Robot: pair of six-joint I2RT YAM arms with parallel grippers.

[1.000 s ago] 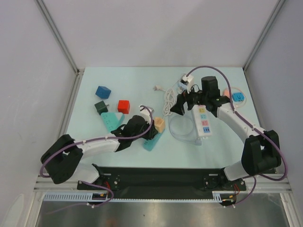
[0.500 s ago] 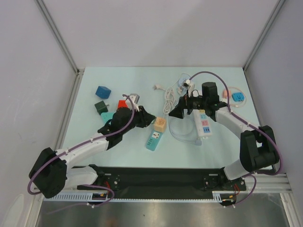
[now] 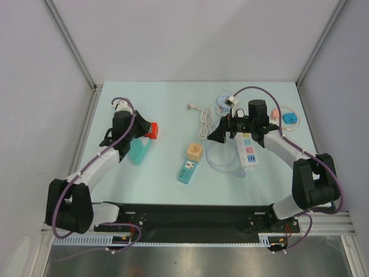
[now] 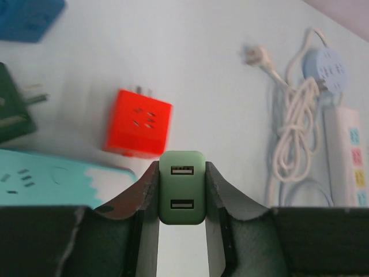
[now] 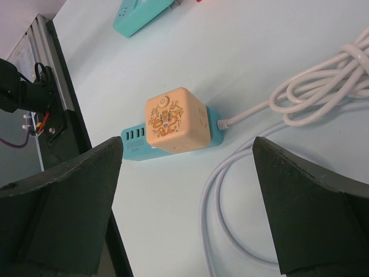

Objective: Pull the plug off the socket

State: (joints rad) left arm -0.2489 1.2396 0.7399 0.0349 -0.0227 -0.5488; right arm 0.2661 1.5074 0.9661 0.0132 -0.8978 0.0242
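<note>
My left gripper (image 4: 182,190) is shut on a small green USB plug (image 4: 182,187), held clear of any socket. In the top view this gripper (image 3: 137,134) is at the far left, beside a red cube plug (image 3: 151,130). A teal power strip (image 3: 186,170) lies mid-table with an orange cube plug (image 3: 195,152) still seated in it. Both show in the right wrist view, the cube (image 5: 173,121) on the strip (image 5: 132,144). My right gripper (image 3: 218,134) is open and empty, hovering above and to the right of them.
A second teal strip (image 3: 138,152) lies under my left arm. A white power strip (image 3: 247,150), a coiled white cable (image 3: 204,124) and a round pale-blue socket (image 3: 221,103) lie at the right. A blue cube (image 4: 29,17) and a dark green cube (image 4: 14,112) sit at the far left.
My left arm rose from the teal strip beside the orange cube and swung to the far left, carrying the green plug. The right arm barely moved.
</note>
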